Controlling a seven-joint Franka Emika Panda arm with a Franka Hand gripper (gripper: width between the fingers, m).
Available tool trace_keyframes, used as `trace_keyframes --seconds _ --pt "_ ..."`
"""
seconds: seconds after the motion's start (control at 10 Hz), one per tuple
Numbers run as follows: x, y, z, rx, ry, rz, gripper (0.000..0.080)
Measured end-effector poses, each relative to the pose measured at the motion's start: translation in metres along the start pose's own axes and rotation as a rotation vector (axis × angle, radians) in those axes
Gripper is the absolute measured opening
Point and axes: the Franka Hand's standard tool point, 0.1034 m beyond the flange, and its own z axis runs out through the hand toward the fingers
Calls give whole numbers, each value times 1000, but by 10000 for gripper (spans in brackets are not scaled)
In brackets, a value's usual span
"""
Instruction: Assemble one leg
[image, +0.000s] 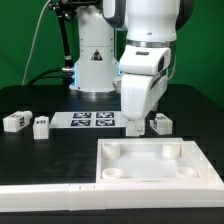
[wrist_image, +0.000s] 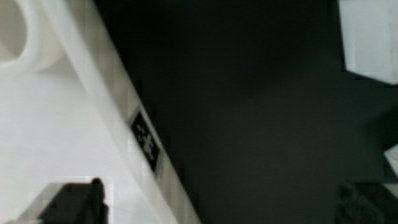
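From my remote seat I see the gripper (image: 135, 122) low over the black table (image: 30, 150), near the middle of the surface, at the end of the marker board (image: 93, 120) toward the exterior view's right. The leg (image: 138, 128), a small white block with a dark tag on one face, sits right at the fingertips; I cannot tell from here whether they touch it. A second leg (image: 160, 123) lies just beyond it toward the exterior view's right edge of the table, and two spare legs (image: 41, 126) rest well apart from these, off the marker board's other end toward the exterior view's left edge. The white tabletop (image: 112, 150) with its round corner sockets fills the front corner on the exterior view's right. In the wrist view the gripper (wrist_image: 217, 205) has its dark fingers (wrist_image: 71, 205) spread wide with nothing clamped between them. A pale slab (wrist_image: 54, 120) with black marks along its rim runs beside one finger; I cannot tell which part it is.
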Motion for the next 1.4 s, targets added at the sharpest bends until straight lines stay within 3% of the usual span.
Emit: trace_keyframes --seconds 0.4,0.6,0.7,0.8,1.3,1.4 --pt "-2 -15 3 11 14 421 649" --pt "2 -35 8 33 13 660 649" --pt "6 -51 11 46 3 710 649" --pt "8 -58 12 53 0 709 649" --pt "7 -63 13 74 -45 694 649" --pt "1 -70 12 128 -168 685 649"
